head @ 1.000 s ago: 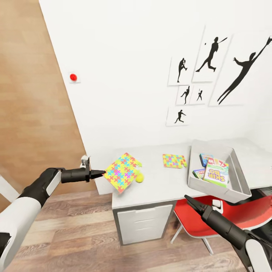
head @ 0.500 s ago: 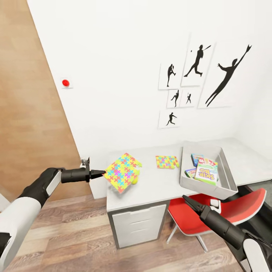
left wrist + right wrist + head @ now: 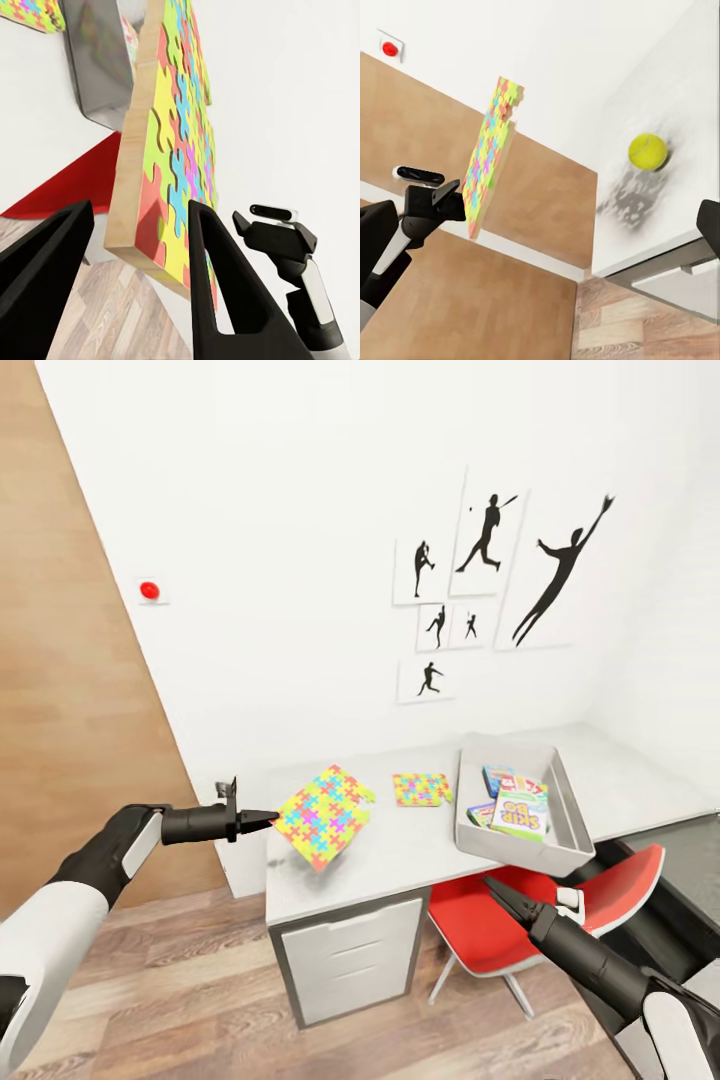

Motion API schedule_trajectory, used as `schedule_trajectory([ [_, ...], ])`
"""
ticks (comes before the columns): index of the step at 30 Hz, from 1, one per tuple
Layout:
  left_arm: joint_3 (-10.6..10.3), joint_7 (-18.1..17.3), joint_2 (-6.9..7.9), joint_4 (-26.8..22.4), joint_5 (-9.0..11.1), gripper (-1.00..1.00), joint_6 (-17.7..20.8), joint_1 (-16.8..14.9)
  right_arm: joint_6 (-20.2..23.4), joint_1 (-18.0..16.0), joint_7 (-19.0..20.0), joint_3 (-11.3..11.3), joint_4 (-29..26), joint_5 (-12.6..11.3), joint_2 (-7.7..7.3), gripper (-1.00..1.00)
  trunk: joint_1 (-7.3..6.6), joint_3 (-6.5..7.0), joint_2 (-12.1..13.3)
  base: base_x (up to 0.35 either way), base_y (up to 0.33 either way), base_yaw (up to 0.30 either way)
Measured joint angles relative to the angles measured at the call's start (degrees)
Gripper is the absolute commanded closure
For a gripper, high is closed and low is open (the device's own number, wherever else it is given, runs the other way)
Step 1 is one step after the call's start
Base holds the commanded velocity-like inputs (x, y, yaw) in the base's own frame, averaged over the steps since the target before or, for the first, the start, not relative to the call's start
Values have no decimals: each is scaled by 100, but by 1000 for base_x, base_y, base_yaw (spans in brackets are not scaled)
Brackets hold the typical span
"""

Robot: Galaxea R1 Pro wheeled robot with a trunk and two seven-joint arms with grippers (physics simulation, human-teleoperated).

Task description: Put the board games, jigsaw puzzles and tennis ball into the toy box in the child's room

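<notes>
Since a second ago the camera has swung, sliding the pale grey-white counter [image 3: 420, 850] and wall prints leftward; the arms look unchanged. Left fingers [image 3: 268, 819] are clamped on the corner of a multicoloured square jigsaw puzzle [image 3: 325, 816], tilted above the counter's end. A second small jigsaw puzzle [image 3: 420, 789] lies flat near the grey toy box [image 3: 572, 835] holding colourful board games [image 3: 518, 812]. A yellow tennis ball [image 3: 648, 151] rests on the counter. Right fingers [image 3: 498, 891] are spread open above the red chair [image 3: 480, 920].
</notes>
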Motion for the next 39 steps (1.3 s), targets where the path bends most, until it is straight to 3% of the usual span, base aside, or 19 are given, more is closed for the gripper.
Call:
schedule_trajectory([
  [25, -1, -8, 65, 1, 2, 100, -4, 0, 7, 0, 0, -7, 0, 0, -4, -100, 0, 171, 1, 0, 0, -213],
  [39, -11, -2, 59, -1, 7, 100, 0, 2, -11, 6, -3, -56, 3, 9, -27, -100, 0, 176, 1, 0, 0, -18],
])
